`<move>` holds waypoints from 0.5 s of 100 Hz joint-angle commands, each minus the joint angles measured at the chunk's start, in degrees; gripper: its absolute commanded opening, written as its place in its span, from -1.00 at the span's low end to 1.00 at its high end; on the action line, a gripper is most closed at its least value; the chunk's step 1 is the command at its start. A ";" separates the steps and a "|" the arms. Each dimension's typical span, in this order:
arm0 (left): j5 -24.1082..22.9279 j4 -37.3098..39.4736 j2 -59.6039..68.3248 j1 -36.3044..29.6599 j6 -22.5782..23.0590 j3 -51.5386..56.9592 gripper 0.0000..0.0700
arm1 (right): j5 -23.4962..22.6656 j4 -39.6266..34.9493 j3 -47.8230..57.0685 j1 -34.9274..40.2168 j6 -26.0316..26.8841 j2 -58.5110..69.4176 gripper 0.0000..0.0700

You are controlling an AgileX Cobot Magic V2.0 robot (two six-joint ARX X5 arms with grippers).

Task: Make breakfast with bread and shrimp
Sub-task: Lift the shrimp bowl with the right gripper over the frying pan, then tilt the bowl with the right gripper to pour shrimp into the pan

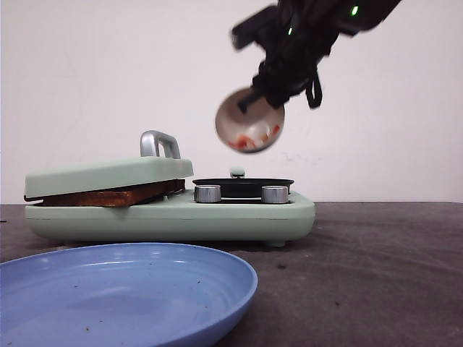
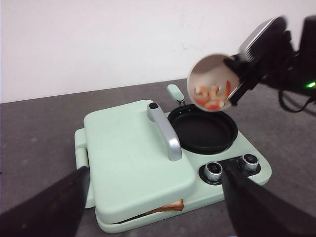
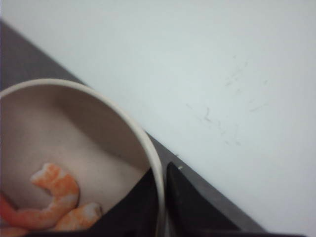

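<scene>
The right gripper (image 1: 255, 92) pinches the rim of a bowl (image 1: 249, 120) of shrimp (image 1: 253, 141), tipped above the pan (image 1: 242, 186), while bread (image 1: 108, 195) sits under the closed lid (image 1: 108, 176); the left gripper (image 2: 153, 207) hangs open.

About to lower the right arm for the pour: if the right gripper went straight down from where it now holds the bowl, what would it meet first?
Most likely the black pan. The right gripper holds the tilted bowl of shrimp above the pan's far side, so the bowl's lower rim would probably touch first. Depth is uncertain; it might land at the rim.
</scene>
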 commanded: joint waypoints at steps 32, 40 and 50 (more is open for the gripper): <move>0.61 0.46 -0.48 -0.15 1.27 0.31 0.34 | 6.82 11.61 1.38 2.97 -19.65 3.74 -1.00; 0.61 0.20 -0.57 -0.13 1.31 0.31 0.34 | 7.76 13.51 1.38 3.48 -23.06 3.74 -1.00; 0.63 -0.13 -0.57 -0.15 1.95 0.31 0.34 | 7.96 14.19 1.36 4.17 -26.14 3.74 -1.00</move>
